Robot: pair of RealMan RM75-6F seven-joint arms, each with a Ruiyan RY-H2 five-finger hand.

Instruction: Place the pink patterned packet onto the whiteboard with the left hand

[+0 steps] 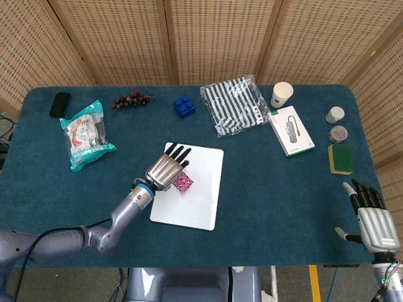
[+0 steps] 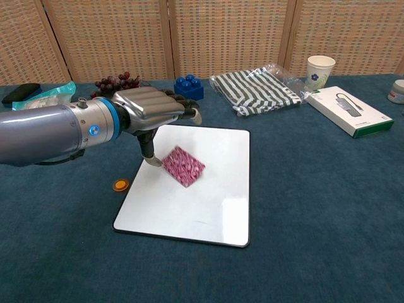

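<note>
The pink patterned packet (image 1: 183, 183) (image 2: 183, 166) is just coming down onto the whiteboard (image 1: 201, 201) (image 2: 214, 208), in its left half. My left hand (image 1: 166, 168) (image 2: 150, 112) hovers just above and left of the packet, fingers stretched out flat and nothing in its grasp. Its thumb hangs down with the tip right beside the packet's left corner; I cannot tell whether they touch. My right hand (image 1: 373, 220) hovers at the table's near right edge, fingers spread and empty; only the head view shows it.
A blue brick (image 1: 184, 106), grapes (image 1: 131, 99), a snack bag (image 1: 87, 133) and a black phone (image 1: 60, 104) lie at the back left. A striped cloth bag (image 1: 236, 104), paper cup (image 1: 281, 94), white box (image 1: 291, 130) and green sponge (image 1: 340, 158) sit to the right. A small orange disc (image 2: 120, 185) lies left of the whiteboard.
</note>
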